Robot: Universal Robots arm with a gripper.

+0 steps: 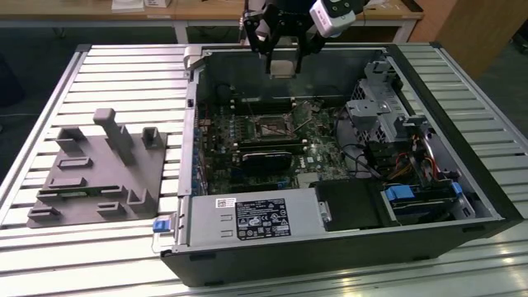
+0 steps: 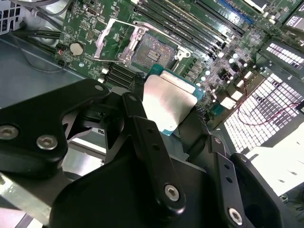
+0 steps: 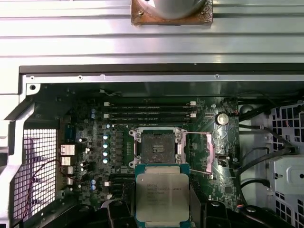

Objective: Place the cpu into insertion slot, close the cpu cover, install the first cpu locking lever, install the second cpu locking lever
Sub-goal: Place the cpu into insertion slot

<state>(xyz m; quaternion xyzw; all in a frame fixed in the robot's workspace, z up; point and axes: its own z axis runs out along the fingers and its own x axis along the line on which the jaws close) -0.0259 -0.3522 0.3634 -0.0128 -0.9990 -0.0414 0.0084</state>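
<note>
Case (image 1: pixel 330 263) lies open on its side, green motherboard (image 1: pixel 222 139) on its floor, below the gripper (image 1: pixel 281 65). Gripper hangs above the interior, fingers (image 2: pixel 142 123) clamped on the cpu (image 3: pixel 162 195), silver face showing. Insertion slot (image 3: pixel 156 146) bare, below the gripper, well apart from the cpu. cpu cover (image 2: pixel 104 40) flipped open, just beside the slot.
</note>
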